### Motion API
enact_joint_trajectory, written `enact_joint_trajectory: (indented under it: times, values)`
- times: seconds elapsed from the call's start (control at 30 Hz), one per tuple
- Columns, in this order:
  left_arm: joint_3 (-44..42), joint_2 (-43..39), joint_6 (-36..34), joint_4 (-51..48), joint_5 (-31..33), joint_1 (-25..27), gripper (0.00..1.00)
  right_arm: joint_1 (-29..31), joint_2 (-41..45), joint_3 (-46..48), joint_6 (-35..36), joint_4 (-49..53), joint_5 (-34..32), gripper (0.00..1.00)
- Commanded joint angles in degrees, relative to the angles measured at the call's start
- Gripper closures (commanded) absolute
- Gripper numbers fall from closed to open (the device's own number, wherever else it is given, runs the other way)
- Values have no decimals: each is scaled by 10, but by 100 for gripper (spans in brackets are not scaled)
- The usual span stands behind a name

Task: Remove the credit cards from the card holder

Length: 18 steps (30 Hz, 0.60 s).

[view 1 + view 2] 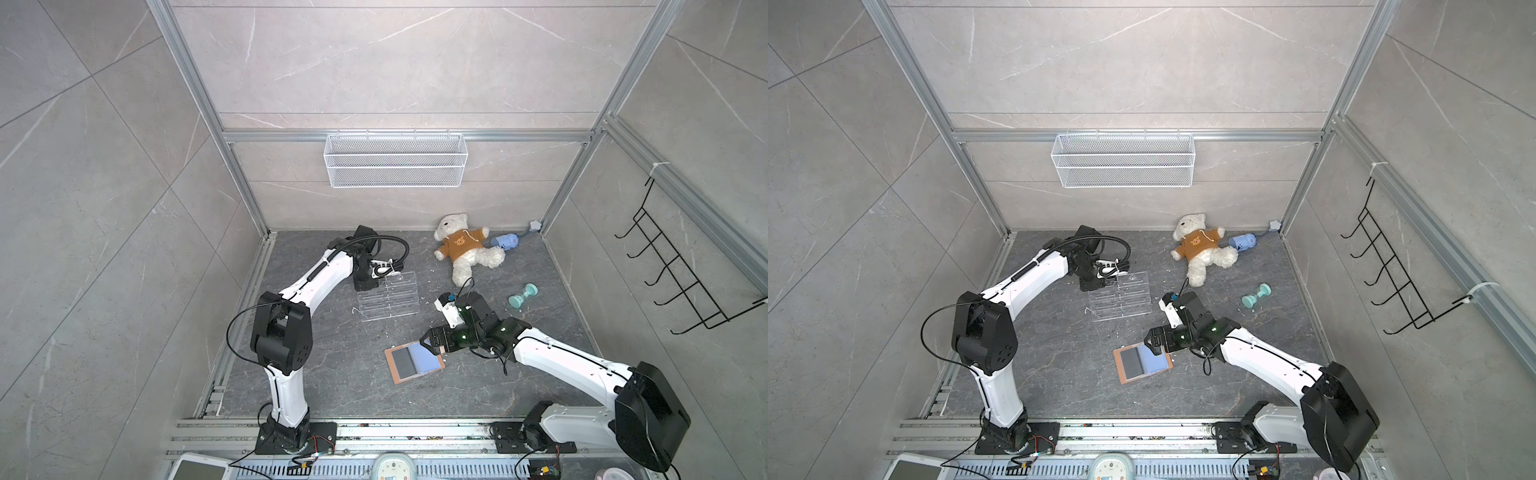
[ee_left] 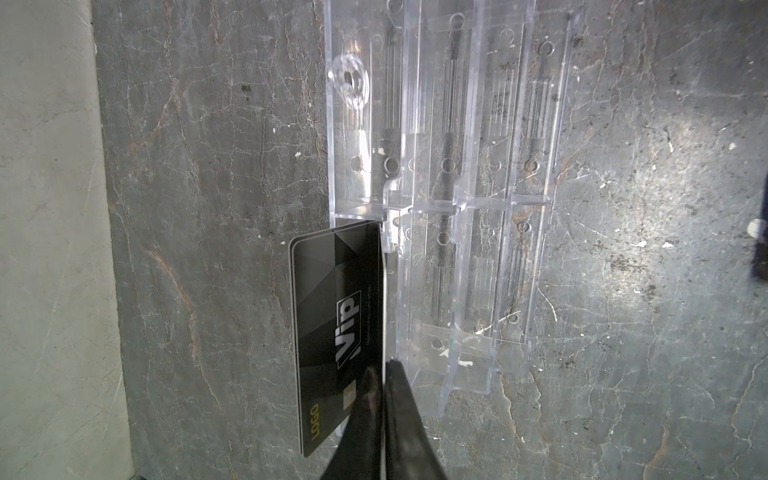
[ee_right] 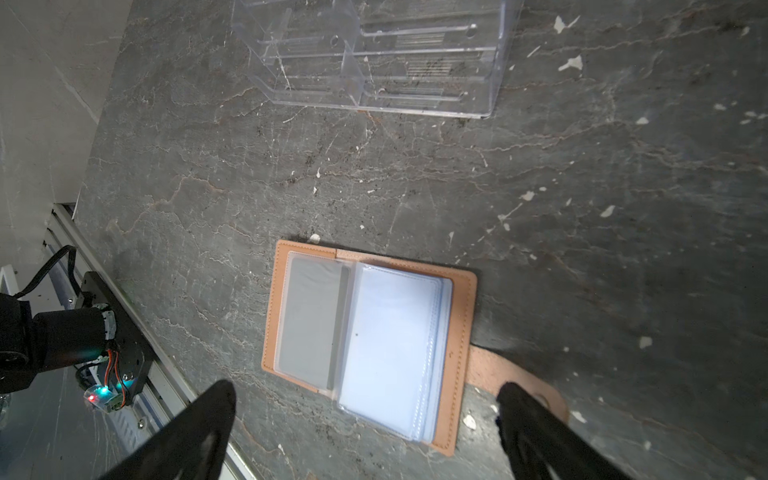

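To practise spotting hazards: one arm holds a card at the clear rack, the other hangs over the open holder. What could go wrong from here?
The left gripper pinches the credit card only by one edge; it could catch on the wall of the clear rack and slip. The open right gripper may drag the card holder when pulling the grey card from its sleeve.

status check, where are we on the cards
Status: left gripper shut on a card, tip at the clear rack. Over the holder, right gripper open. One grey card inside, nothing over it.
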State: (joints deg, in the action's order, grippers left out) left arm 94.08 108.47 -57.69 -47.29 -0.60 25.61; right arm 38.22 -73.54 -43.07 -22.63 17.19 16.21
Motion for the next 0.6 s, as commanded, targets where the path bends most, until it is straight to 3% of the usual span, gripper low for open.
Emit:
enact_joint_trajectory:
  times: [0.0,0.57]
  values:
    - [19,-1,15,-2,-11,-2,89,0,-8,-8,7,9,10,0]
    - [44,13,46,-2,30,0,80,0,-13,-9,7,5,20,0]
